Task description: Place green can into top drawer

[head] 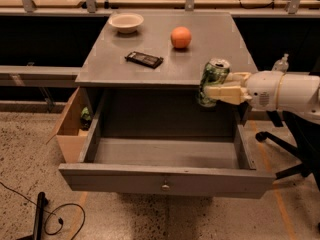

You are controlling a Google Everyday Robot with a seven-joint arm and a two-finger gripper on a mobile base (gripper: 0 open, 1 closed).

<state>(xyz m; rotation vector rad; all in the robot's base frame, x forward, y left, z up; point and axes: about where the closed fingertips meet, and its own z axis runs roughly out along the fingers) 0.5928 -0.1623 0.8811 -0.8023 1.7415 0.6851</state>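
The green can, with pale swirls and a silver top, is held upright in my gripper, which is shut on its sides. The white arm comes in from the right. The can hangs just past the front edge of the grey cabinet top, above the right rear part of the open top drawer. The drawer is pulled far out, grey, with a small round knob on its front panel, and its inside looks bare.
On the cabinet top sit an orange, a white bowl and a dark flat bar. A tan wooden box stands left of the drawer. A black chair base is at right. Cables lie on the floor at lower left.
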